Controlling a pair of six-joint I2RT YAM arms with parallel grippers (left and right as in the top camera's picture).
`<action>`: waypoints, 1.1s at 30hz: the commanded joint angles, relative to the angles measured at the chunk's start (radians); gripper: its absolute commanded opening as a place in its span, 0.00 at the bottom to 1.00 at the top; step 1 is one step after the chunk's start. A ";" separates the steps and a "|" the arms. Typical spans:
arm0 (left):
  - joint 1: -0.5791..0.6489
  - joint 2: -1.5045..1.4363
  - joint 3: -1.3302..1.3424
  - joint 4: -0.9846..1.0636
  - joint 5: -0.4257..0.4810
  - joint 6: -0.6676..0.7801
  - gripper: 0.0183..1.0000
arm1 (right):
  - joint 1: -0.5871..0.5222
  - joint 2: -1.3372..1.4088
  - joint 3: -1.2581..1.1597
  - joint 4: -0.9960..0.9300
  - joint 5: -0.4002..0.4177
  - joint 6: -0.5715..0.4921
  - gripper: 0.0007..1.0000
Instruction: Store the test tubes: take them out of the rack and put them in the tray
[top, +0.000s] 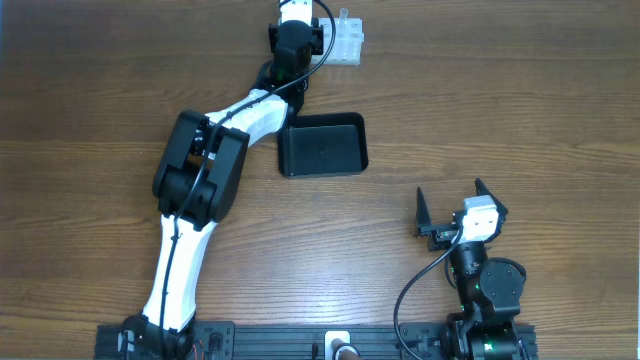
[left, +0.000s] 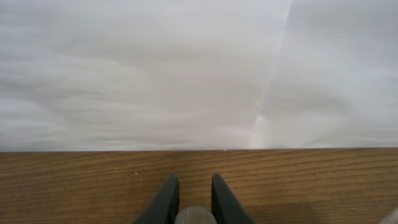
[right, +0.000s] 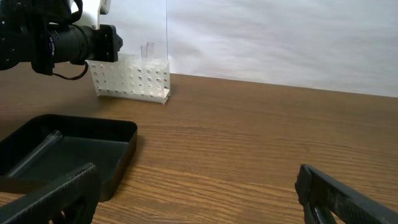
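Top view: rack (top: 348, 40) at the far edge, its long side running across the table. Black tray (top: 322, 146) lies nearer, apart from it. Right gripper (top: 452, 205) sits by its base, fingers spread wide, holding nothing.

Left wrist view: left gripper (left: 195, 180) fingers almost together, pinching a test tube (left: 194, 216). Only its rounded end shows, so its axis can't be told.

Right wrist view: clear tubes (right: 148, 51) stand upright in the rack, open ends up.

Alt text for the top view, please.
The left gripper is at a white plastic test tube rack on the far side of a brown wooden table. A black rectangular plastic tray lies mid-table; the right gripper sits near its base, jaws open.
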 joint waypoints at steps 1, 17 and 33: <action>0.001 -0.007 0.021 0.001 0.014 0.004 0.02 | -0.005 -0.007 -0.005 -0.002 -0.012 0.003 0.99; 0.014 -0.127 0.021 0.000 -0.016 0.008 0.02 | -0.005 -0.007 -0.005 -0.002 -0.012 0.003 0.99; 0.018 -0.397 0.021 -0.243 -0.011 0.006 0.02 | -0.005 -0.007 -0.005 -0.002 -0.012 0.003 0.99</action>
